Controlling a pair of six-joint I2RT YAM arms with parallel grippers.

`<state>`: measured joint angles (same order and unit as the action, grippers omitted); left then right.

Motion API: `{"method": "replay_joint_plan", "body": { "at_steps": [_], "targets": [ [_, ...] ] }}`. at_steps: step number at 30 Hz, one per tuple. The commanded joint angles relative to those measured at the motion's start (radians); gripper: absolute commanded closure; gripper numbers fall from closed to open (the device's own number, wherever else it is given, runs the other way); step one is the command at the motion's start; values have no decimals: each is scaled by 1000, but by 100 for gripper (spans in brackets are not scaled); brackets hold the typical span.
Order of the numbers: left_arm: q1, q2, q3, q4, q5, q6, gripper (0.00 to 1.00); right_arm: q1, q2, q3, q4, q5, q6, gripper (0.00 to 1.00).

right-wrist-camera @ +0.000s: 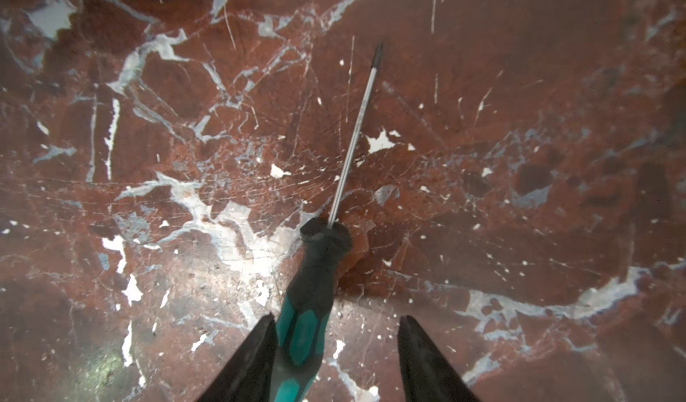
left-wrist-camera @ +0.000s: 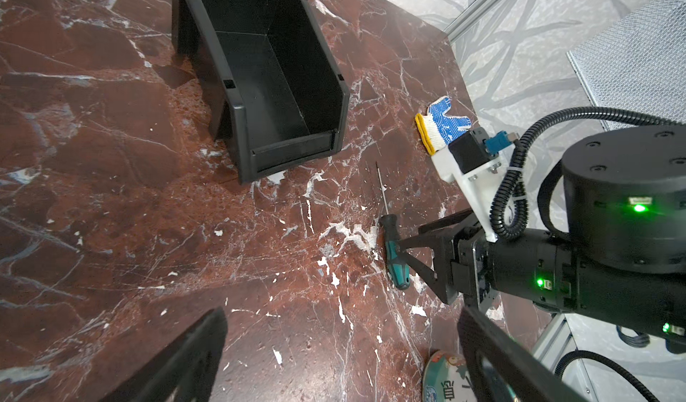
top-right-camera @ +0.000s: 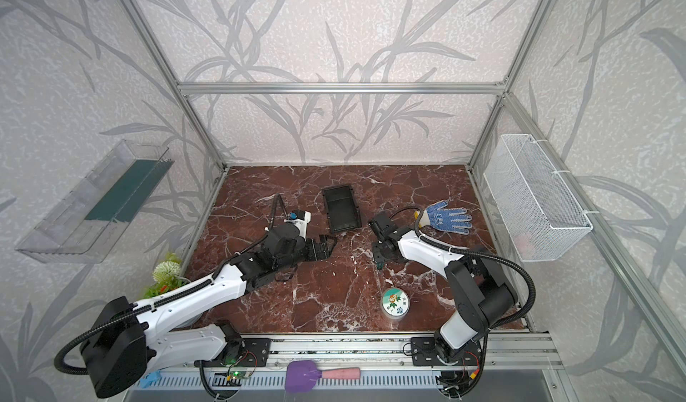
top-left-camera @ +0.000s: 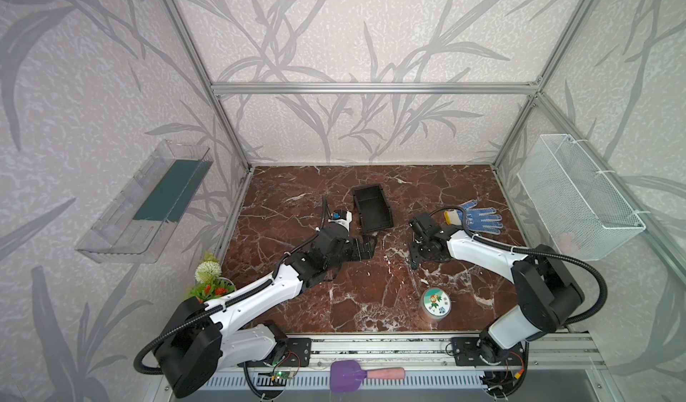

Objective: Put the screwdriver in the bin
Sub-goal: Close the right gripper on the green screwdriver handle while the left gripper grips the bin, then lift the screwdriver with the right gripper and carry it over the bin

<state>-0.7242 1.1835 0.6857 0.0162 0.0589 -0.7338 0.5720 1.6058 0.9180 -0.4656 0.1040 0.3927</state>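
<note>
Left wrist view: bin point(left-wrist-camera: 237, 121); right wrist view: screwdriver point(right-wrist-camera: 308, 307) between parted fingers point(right-wrist-camera: 419, 359).

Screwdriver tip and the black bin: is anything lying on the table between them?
Nothing. In the left wrist view, only bare marble table lies between the screwdriver and the bin.

White link shells point(top-left-camera: 256, 293), black joint housings point(top-left-camera: 549, 288), ribbed black cable conduits point(left-wrist-camera: 511, 192) and green status lights point(left-wrist-camera: 639, 208) mark both arms.
</note>
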Motion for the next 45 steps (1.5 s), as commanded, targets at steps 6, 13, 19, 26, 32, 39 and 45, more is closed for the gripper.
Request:
{"method": "replay_joint_plan", "body": {
  "at_steps": [6, 13, 19, 26, 32, 39, 45],
  "targets": [
    [-2, 12, 36, -25, -27, 2, 1, 0, 71, 5, 11, -70, 25, 56],
    [-2, 8, 41, -38, -33, 7, 1, 5, 89, 2, 13, -74, 25, 75],
    [-1, 1, 34, -47, -41, 7, 1, 10, 72, 2, -8, -53, 15, 82],
    [-1, 1, 39, -60, -48, 14, 1, 11, -15, 7, -38, -26, 9, 87],
    [-1, -5, 46, -70, -59, 21, 1, 10, -81, 43, -74, -50, 6, 87],
    [-1, -24, 48, -89, -85, 38, 1, 10, -140, 90, -81, -104, 21, 87],
    [0, -34, 80, -129, -109, 69, 1, 11, -147, 146, -76, -164, 36, 87]
  ]
}}
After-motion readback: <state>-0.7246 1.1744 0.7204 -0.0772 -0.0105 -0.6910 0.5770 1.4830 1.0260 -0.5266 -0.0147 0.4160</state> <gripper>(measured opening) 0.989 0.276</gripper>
